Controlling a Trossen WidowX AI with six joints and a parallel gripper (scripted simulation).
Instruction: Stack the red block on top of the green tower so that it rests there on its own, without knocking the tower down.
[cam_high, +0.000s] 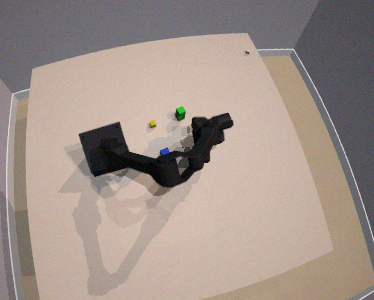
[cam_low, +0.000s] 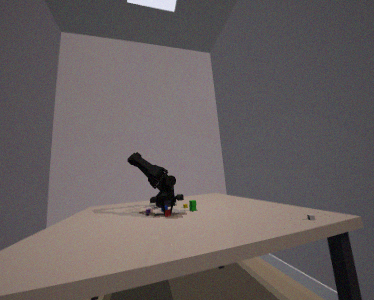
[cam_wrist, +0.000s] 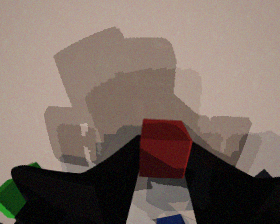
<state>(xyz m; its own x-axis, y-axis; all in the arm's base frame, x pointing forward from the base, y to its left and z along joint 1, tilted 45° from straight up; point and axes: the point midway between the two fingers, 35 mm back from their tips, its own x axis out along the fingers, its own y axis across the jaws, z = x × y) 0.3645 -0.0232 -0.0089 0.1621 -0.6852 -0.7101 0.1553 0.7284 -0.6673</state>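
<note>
The red block (cam_wrist: 165, 156) (cam_low: 168, 213) is between my two black fingertips in the wrist view, with a finger against each side. My gripper (cam_wrist: 161, 141) is shut on it, low at table level. In the top view the arm hides the red block. The green tower (cam_high: 180, 114) (cam_low: 193, 205) (cam_wrist: 12, 199) stands upright on the table, apart from the gripper. In the wrist view it is at the lower left, partly behind the left finger.
A blue block (cam_high: 164, 151) (cam_wrist: 171, 219) lies close to the arm. A yellow block (cam_high: 153, 124) (cam_low: 185, 206) lies near the green tower, on the arm's base side. A purple block (cam_low: 148, 212) is left of the red one in the exterior view. A small grey object (cam_high: 247, 52) (cam_low: 311, 217) lies near a far corner.
</note>
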